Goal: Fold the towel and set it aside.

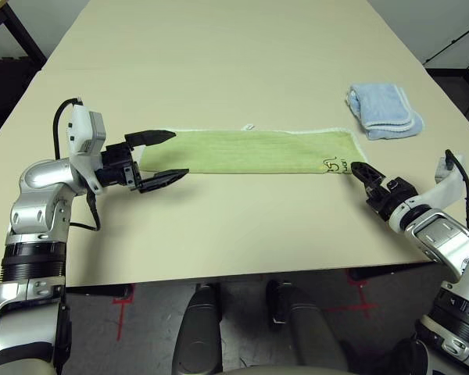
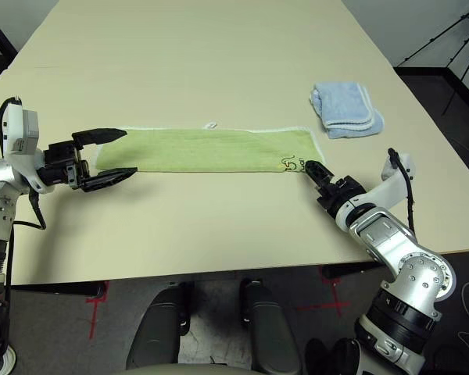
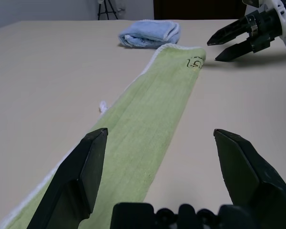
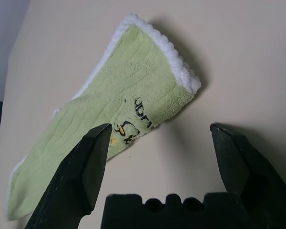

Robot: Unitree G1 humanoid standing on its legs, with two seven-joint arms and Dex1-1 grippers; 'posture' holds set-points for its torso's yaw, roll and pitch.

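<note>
The towel (image 1: 250, 151) lies flat on the table as a long, narrow light green strip with white edging, folded lengthwise. A black handwritten mark (image 1: 334, 165) sits near its right end. My left gripper (image 1: 162, 156) stands open at the strip's left end, one finger on each side of it. My right gripper (image 1: 361, 172) is open just off the near right corner, beside the mark, not touching the cloth. In the right wrist view that corner (image 4: 148, 95) lies ahead of the open fingers. The left wrist view looks down the length of the towel (image 3: 148, 129).
A smaller pale blue folded towel (image 1: 384, 110) rests on the table at the back right. The beige table (image 1: 219, 55) stretches far behind the strip. Its front edge (image 1: 219, 273) runs well below both grippers.
</note>
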